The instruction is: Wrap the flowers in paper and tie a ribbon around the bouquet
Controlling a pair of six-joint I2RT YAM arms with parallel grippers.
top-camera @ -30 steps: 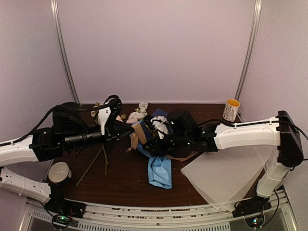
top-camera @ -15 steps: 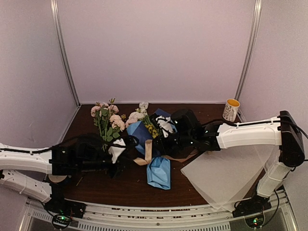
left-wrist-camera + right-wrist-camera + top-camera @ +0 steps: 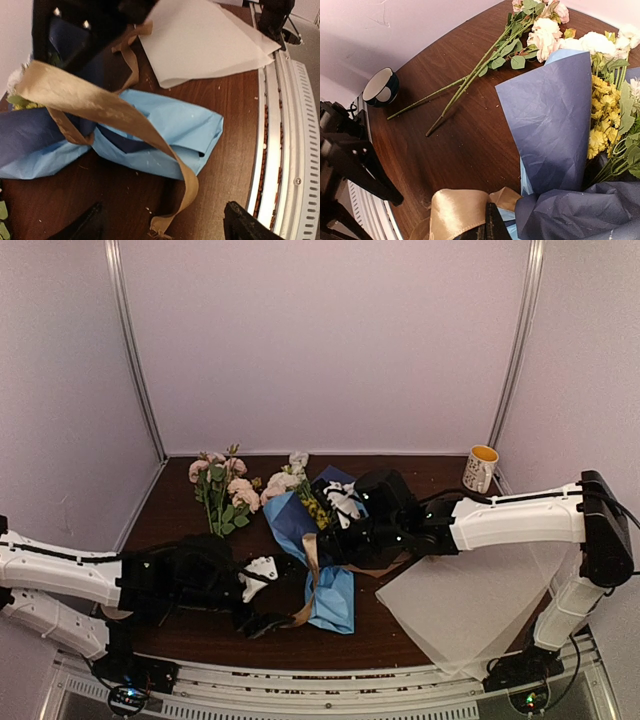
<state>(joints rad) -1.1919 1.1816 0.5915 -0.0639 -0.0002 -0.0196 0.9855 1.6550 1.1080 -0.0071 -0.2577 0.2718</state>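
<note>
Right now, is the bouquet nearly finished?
Partly. Done: the flowers sit wrapped in the paper. In hand: the right tool is shut on the ribbon, which crosses the paper loosely. The left tool is open beside its free end. Left: no knot shows, so tying remains.

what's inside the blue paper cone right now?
Inside the blue paper cone: small yellow blooms, white blooms and thin green stems at its wide end. The paper folds cover the stems' lower ends.
</note>
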